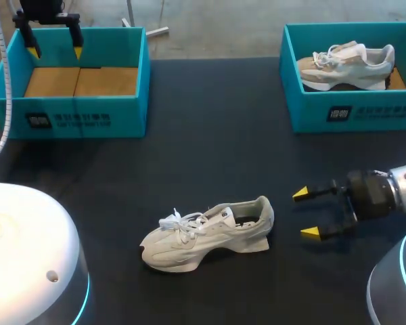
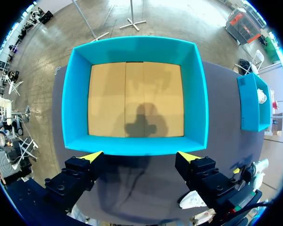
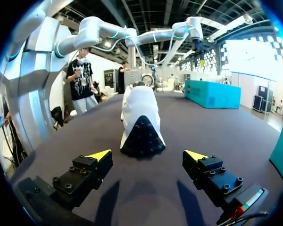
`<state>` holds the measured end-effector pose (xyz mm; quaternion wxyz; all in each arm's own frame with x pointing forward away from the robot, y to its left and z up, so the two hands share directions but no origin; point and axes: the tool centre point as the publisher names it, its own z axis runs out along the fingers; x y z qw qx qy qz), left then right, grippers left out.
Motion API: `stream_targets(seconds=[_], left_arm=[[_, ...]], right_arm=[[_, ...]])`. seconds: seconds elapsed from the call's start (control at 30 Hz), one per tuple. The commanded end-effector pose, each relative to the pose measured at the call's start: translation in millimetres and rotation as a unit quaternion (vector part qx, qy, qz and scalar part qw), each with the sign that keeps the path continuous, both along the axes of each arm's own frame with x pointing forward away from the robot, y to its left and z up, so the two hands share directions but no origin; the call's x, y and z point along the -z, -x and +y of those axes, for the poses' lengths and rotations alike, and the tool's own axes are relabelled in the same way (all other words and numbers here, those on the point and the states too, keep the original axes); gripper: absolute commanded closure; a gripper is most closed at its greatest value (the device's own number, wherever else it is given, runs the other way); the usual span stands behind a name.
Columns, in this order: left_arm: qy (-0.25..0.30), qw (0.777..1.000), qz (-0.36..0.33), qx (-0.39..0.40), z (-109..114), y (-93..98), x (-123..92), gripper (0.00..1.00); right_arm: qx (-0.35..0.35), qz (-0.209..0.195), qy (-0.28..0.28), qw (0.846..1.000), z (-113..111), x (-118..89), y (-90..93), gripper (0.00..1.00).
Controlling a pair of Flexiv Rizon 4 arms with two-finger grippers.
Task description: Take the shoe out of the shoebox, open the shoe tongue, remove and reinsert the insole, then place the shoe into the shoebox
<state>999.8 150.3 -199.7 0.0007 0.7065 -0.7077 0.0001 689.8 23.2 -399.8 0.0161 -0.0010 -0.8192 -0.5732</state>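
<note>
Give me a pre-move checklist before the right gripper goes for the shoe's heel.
1. Shoe out of its box, upright on the table: ok.
2. Right gripper open and empty: ok.
3. Heel faces the right gripper, nothing between them: ok.
4. Left gripper open, above the left box, away from the shoe: ok.
5. Left box empty for the return: ok.
6. Insole seated: cannot tell.

Matt dark table (image 1: pixel 210 135), smooth teal shoebox (image 1: pixel 132 101) with bare cardboard floor, pale cloth-looking shoe (image 1: pixel 206 237)
</note>
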Motion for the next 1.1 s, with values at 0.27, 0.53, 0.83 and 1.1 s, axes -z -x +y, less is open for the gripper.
stream_targets(seconds=[0.27,0.53,0.83,1.1], left_arm=[[0.0,1.0,0.0,0.0,0,0.0,0,0.0],[0.0,1.0,0.0,0.0,0,0.0,0,0.0],[0.0,1.0,0.0,0.0,0,0.0,0,0.0],[0.0,1.0,0.0,0.0,0,0.0,0,0.0]], right_arm=[[-0.028,0.008,-0.012,1.0,26,4,-5.7,0.0],[-0.043,0.006,-0.021,0.999,40,4,0.9,0.0],[-0.054,0.002,-0.026,0.998,55,4,2.8,0.0],[-0.057,-0.002,-0.031,0.998,63,6,0.9,0.0]])
